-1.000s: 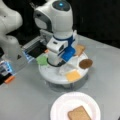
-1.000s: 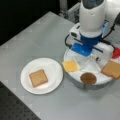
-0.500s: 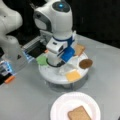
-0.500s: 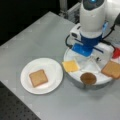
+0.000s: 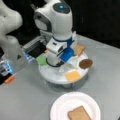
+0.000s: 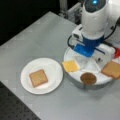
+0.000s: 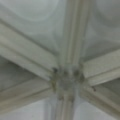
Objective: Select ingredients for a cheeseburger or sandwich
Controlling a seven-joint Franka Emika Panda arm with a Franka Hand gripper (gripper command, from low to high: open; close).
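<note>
Currently the end effector [image 5: 65,65] sits low over the hub of the white divided tray [image 5: 53,76], a round dish split by ribs into wedges, probably so each ingredient keeps to its own compartment and can be picked alone. Whether it is released, clenched or grasping anything I cannot tell; the arm's body hides the fingertips in both front views, and the wrist view shows only the tray's ribs meeting at the centre, very close.

In a front view, the yellow cheese square [image 5: 73,75] lies in the tray's 5 o'clock wedge, the dark brown patty [image 5: 86,63] at about 3 o'clock on the rim, a toast square [image 5: 79,49] at about 1 o'clock, and the green lettuce [image 5: 42,59] at 9 o'clock. The tomato disc is not clearly visible.

On the bench [image 6: 37,32], the white plate [image 6: 52,72] stands just beside the tray, towards 8 o'clock from it in a front view. One toast slice [image 6: 38,77] lies flat on it, likely the sandwich's bottom slice, with nothing stacked on top yet.
</note>
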